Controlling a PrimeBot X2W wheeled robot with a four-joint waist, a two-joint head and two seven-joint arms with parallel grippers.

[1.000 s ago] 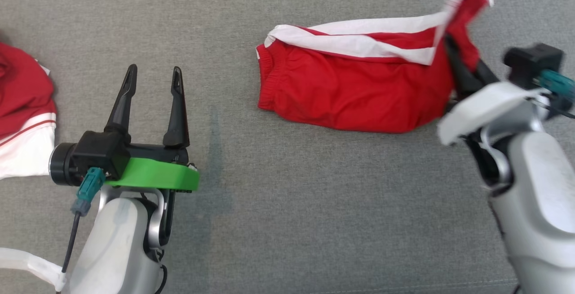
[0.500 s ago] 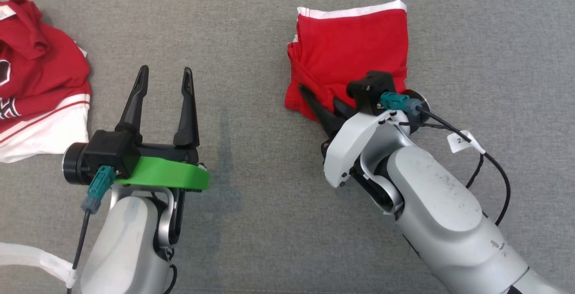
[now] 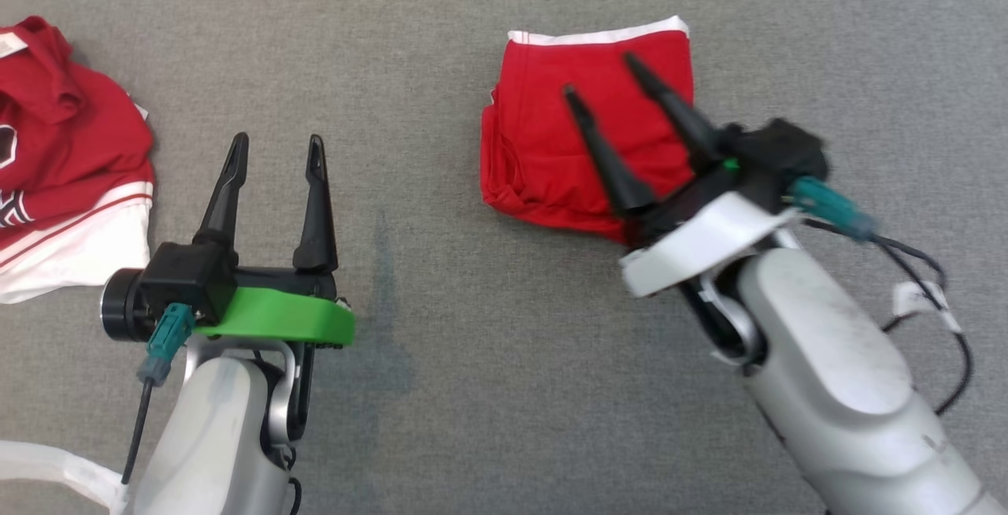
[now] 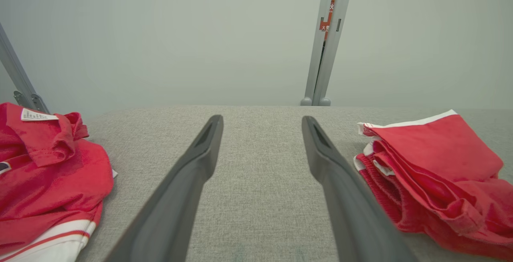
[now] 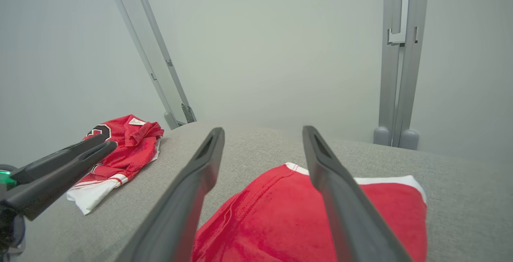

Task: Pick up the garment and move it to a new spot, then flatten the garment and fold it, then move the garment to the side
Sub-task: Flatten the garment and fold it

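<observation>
The garment, red shorts with white trim (image 3: 543,145), lies folded into a compact square on the grey surface at centre right; it shows at the right of the left wrist view (image 4: 433,174) and below the fingers in the right wrist view (image 5: 280,214). My right gripper (image 3: 602,78) hovers open above the fold, holding nothing, its fingers pointing up and to the left. My left gripper (image 3: 276,141) stands open and empty well to the left of the shorts, over bare surface.
A second red and white garment (image 3: 63,161) lies crumpled at the left edge, also visible in the left wrist view (image 4: 44,174) and the right wrist view (image 5: 116,150). Grey metal posts (image 5: 396,65) stand behind the surface.
The right gripper folded the shorts over from right to left, let go at their lower left edge, and has now lifted open above them. The camera shifted. The left gripper stayed open.
</observation>
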